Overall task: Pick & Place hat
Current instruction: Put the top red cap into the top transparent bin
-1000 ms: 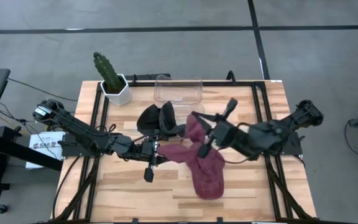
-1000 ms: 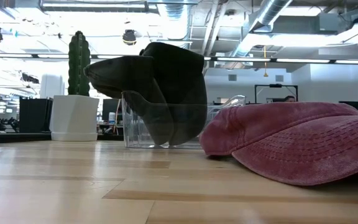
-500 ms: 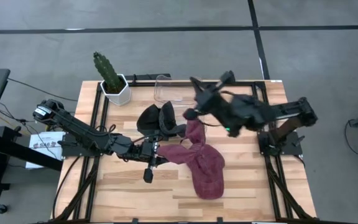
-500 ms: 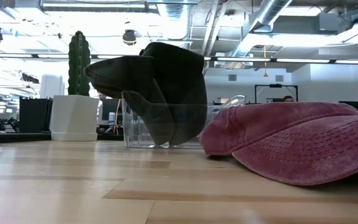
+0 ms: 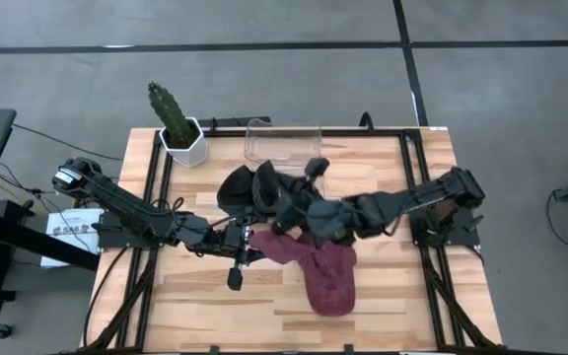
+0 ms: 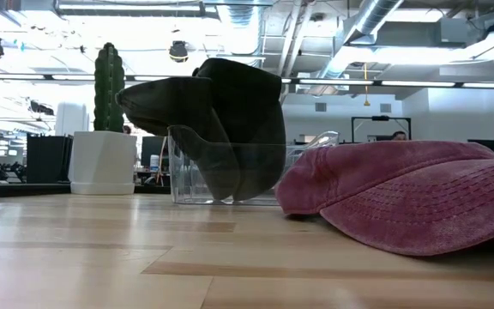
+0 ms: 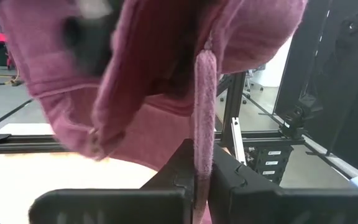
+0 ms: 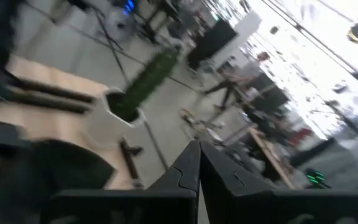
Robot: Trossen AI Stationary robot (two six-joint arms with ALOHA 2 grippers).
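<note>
High view, left gripper [image 5: 248, 242]: sits left of the table's middle, fingers pressed together on the strap of the red hat [image 5: 316, 264].
Left wrist view, strap [image 7: 203, 112]: a red band hangs straight down into the seam between the two dark fingers [image 7: 179, 168], with the rest of the hat bunched above it.
Right gripper [image 5: 286, 210]: reaches in from 3 o'clock to the table's middle, high over the black hat's edge and above the red hat; fingers pressed together, holding nothing.
Right wrist view, fingers [image 8: 185, 174]: the two meet in one closed line, with nothing between them.
Red hat: lies on the wooden table [image 5: 383, 296] just right of centre, its bulk running toward 5 o'clock, its near edge under the right arm.
Black hat [image 5: 249, 189]: at about 11 o'clock from the red hat, propped upright in the clear box [image 5: 284, 141].
Clear box: at 12 o'clock on the table's far edge.
Cactus [image 5: 170, 111]: in a white pot [image 5: 187, 146] at the 10 o'clock corner.
Low view: the red hat [image 6: 410, 197] fills the right side, the black hat [image 6: 217, 120] stands in the clear box [image 6: 230, 172], and the cactus [image 6: 108, 77] rises at the left.
</note>
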